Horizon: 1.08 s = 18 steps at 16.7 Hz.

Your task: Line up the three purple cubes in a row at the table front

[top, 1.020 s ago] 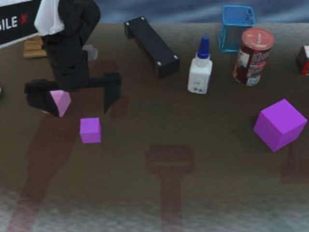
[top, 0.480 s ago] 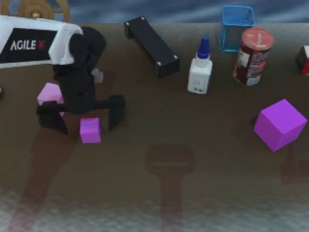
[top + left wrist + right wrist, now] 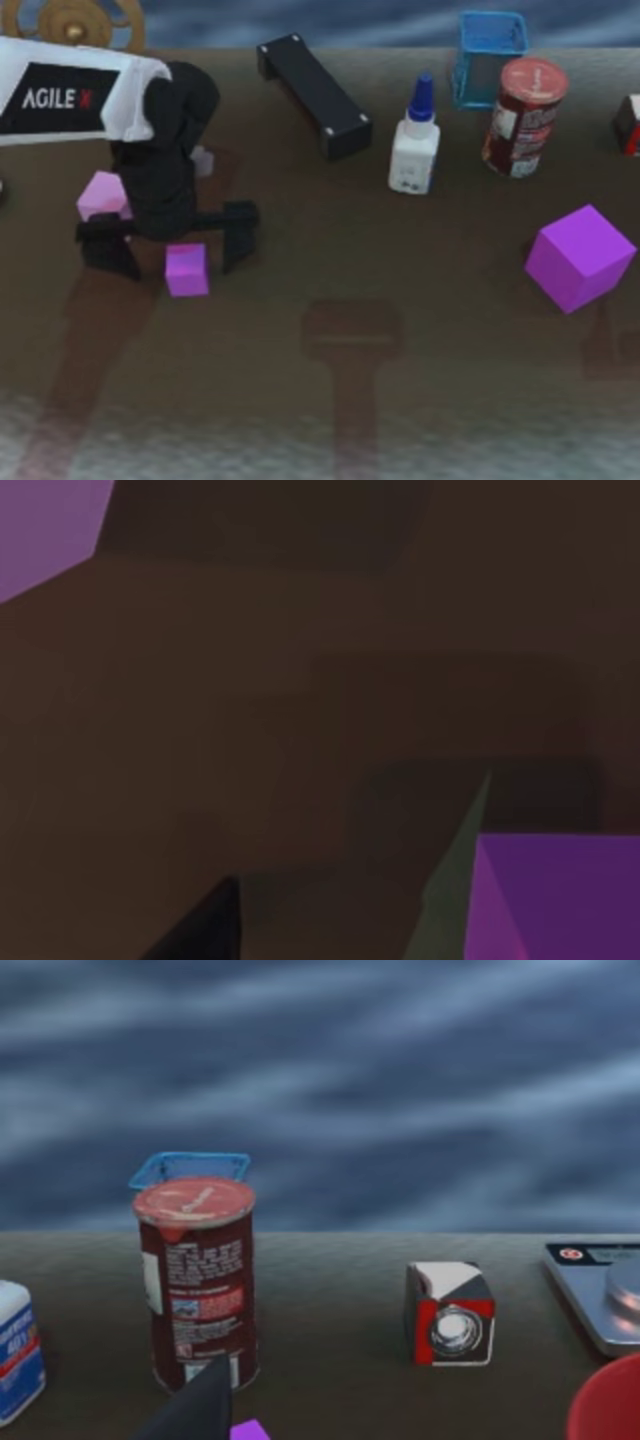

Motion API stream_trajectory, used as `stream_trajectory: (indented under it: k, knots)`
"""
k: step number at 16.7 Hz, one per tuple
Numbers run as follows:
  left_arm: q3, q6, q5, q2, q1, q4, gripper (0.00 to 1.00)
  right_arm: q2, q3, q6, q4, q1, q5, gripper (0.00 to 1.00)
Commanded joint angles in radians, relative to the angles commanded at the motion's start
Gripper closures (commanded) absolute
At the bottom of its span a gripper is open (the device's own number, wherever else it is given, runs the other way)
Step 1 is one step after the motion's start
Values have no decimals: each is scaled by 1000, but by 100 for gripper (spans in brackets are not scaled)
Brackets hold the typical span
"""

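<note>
On the left of the table, my left gripper is open, its black fingers spread wide. The small vivid purple cube lies just in front of the gap between them, touching neither. The pale lilac cube rests behind the left finger. The large purple cube sits far right, and a corner of it shows in the right wrist view. In the left wrist view, purple cube faces show beside one finger and in a corner. My right gripper is outside the top view, open and empty.
Along the back stand a black bar, a white glue bottle, a blue basket, a red can and a red-and-black box. A grey scale and a red cup show in the right wrist view.
My left arm swung round and its open gripper shifted forward from the pale lilac cube toward the small purple cube. The lilac cube now lies a little farther back-left. The large cube stayed put.
</note>
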Motion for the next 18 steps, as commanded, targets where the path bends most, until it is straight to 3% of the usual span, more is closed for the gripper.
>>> stream_trajectory:
  k: [11,18]
  knots:
    - [0,0,0,0,0,0,98,0,0,0,0,0,0,0]
    - [0,0,0,0,0,0,100,0,0,0,0,0,0,0]
